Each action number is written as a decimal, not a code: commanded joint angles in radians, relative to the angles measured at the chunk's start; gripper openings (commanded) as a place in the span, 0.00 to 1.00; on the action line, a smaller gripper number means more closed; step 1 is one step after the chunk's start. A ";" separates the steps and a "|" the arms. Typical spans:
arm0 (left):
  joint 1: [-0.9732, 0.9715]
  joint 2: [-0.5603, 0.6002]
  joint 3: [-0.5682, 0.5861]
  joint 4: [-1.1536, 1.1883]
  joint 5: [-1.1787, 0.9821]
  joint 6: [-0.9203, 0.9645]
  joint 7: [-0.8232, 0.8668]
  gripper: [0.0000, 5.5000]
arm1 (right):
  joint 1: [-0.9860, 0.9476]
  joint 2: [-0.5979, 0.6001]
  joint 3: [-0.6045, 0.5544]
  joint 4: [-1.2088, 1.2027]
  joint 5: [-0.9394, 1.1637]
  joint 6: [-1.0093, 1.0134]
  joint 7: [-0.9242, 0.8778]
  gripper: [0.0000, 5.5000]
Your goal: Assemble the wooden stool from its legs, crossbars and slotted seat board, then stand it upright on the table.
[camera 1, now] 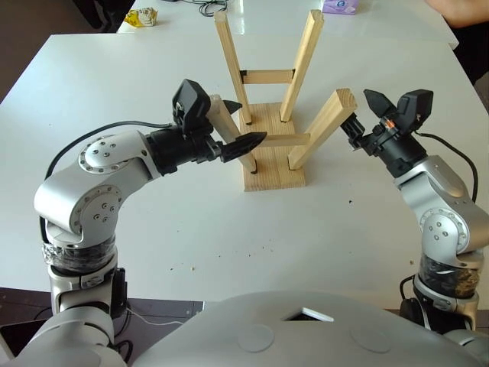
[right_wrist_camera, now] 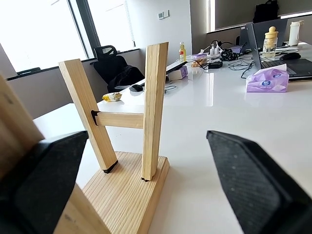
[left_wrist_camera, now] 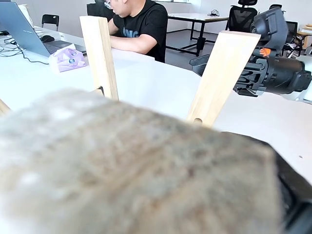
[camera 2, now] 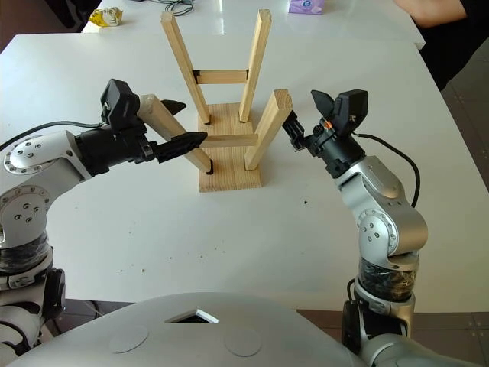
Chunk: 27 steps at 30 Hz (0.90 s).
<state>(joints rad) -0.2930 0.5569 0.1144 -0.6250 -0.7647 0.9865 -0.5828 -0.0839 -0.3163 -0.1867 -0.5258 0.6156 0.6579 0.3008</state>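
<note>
1. Head views: The stool sits upside down in the middle of the white worktop. Its seat board lies flat at the bottom. A crossbar joins the two far legs. The left pincer is open around the near left leg. The right pincer is wide open and holds nothing. It is just beside the near right leg.
2. Left wrist view: The near left leg is a big blur up close. Behind it stand one of the far legs and the near right leg. A purple tissue pack lies farther back. Its print is too small to read.
3. Right wrist view: Two black fingers stand far apart. One is next to the near right leg. The far legs stand in the seat board.
</note>
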 commanded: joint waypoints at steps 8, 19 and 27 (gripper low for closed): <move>0.021 0.031 0.023 0.050 0.039 -0.051 0.043 0.76 | -0.027 -0.010 0.015 0.046 -0.029 -0.034 0.000 0.51; 0.066 -0.101 0.043 -0.026 -0.064 -0.033 0.181 0.76 | -0.209 0.042 -0.069 -0.009 0.106 0.018 -0.116 0.39; 0.101 -0.132 0.068 -0.082 -0.197 -0.023 0.244 0.58 | -0.467 0.033 -0.133 -0.087 0.487 0.125 -0.289 0.19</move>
<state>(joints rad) -0.2083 0.4247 0.1746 -0.6772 -0.9214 0.9534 -0.3485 -0.4659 -0.2803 -0.3135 -0.5759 0.9744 0.7484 0.0719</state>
